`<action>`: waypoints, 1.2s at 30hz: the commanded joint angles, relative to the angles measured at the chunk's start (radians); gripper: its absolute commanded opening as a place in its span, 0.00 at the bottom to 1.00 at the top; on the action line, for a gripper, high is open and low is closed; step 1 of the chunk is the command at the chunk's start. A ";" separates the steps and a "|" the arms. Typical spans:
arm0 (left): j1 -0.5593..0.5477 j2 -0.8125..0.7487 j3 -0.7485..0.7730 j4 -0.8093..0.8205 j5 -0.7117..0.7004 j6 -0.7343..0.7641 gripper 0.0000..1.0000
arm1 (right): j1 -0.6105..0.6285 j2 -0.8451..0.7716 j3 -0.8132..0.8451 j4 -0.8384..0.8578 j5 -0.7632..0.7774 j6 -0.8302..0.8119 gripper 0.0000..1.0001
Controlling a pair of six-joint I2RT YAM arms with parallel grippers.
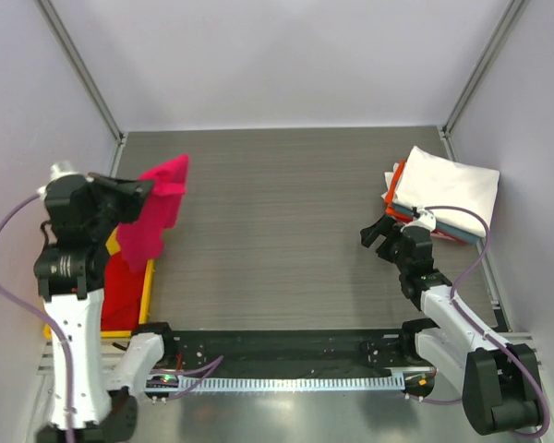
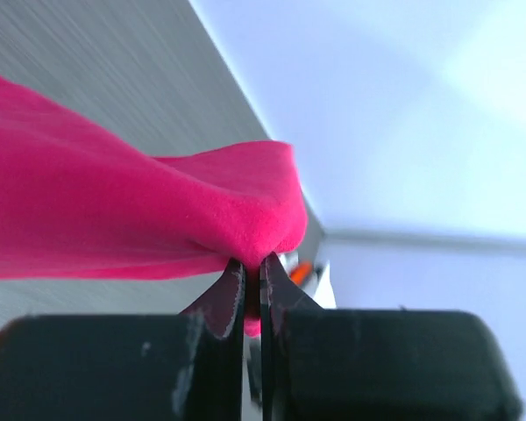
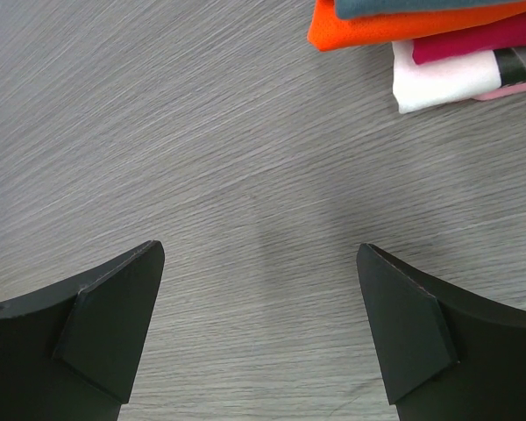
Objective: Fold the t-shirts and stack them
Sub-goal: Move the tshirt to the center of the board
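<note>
A magenta-pink t-shirt (image 1: 157,214) hangs in the air at the table's left side, and my left gripper (image 1: 144,190) is shut on its upper fold. In the left wrist view the jaws (image 2: 252,267) are pressed together with pink cloth (image 2: 114,219) pinched between them. A darker red t-shirt (image 1: 122,288) lies in the yellow tray (image 1: 149,281) below. A stack of folded t-shirts (image 1: 440,189), white on top, sits at the far right. My right gripper (image 1: 377,231) stands open just left of that stack, over bare table (image 3: 259,254), holding nothing.
In the right wrist view the stack's edge shows orange (image 3: 377,31), dark red (image 3: 482,44) and white (image 3: 438,83) layers. Grey walls close in the table on three sides. The arm bases and a cable rail (image 1: 286,365) line the near edge.
</note>
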 commanded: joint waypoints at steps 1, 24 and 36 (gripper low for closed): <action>-0.276 0.109 0.100 0.165 -0.065 -0.106 0.00 | 0.005 0.003 0.019 0.044 -0.007 -0.004 0.97; -0.693 0.222 -0.154 0.378 -0.350 -0.247 0.68 | 0.005 -0.040 0.016 0.013 0.027 -0.005 0.97; -0.695 -0.053 -0.596 0.285 -0.324 0.045 1.00 | 0.005 -0.166 -0.052 0.084 -0.080 -0.030 0.79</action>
